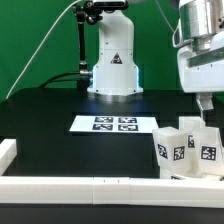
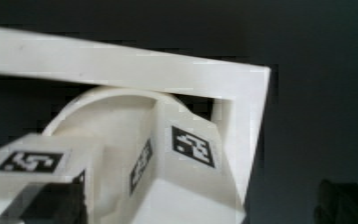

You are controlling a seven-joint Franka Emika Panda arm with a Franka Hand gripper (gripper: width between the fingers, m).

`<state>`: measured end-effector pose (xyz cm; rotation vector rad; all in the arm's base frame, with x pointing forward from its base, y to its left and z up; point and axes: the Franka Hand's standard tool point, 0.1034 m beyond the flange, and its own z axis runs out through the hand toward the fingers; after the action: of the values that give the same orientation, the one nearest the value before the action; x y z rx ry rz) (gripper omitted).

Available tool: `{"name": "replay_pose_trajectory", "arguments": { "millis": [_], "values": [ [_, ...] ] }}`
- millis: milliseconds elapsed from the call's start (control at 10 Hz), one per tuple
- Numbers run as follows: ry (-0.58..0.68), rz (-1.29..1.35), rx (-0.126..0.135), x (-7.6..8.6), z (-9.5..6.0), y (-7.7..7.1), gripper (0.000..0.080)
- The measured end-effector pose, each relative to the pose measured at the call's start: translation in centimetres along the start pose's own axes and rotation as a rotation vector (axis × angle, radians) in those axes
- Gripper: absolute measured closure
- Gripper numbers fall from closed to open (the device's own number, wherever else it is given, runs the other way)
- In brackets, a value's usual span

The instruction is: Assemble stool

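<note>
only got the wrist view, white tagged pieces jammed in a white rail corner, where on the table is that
Observer: The short blocky white plastic legs stand at the exterior view's right, just behind the long white border rail along the near edge.
Operator: is the claw on them
Observer: No, the claw hangs just above the cluster, holding nothing.
Operator: anything else nearby
Observer: The marker board lies flat mid-table, towards the exterior view's left of the legs.
</note>
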<state>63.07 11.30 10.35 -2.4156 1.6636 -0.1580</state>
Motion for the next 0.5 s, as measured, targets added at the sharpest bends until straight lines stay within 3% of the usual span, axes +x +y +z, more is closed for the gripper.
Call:
{"name": "replay_pose_trajectory", "arguments": {
  "millis": [200,500],
  "values": [
    [-0.013,-0.236,-0.035,-0.19,-0.45,-0.49,0.0151],
    [-0.01,-0.467,-0.03,0.04,-0.37,-0.44,0.0151]
  ]
}}
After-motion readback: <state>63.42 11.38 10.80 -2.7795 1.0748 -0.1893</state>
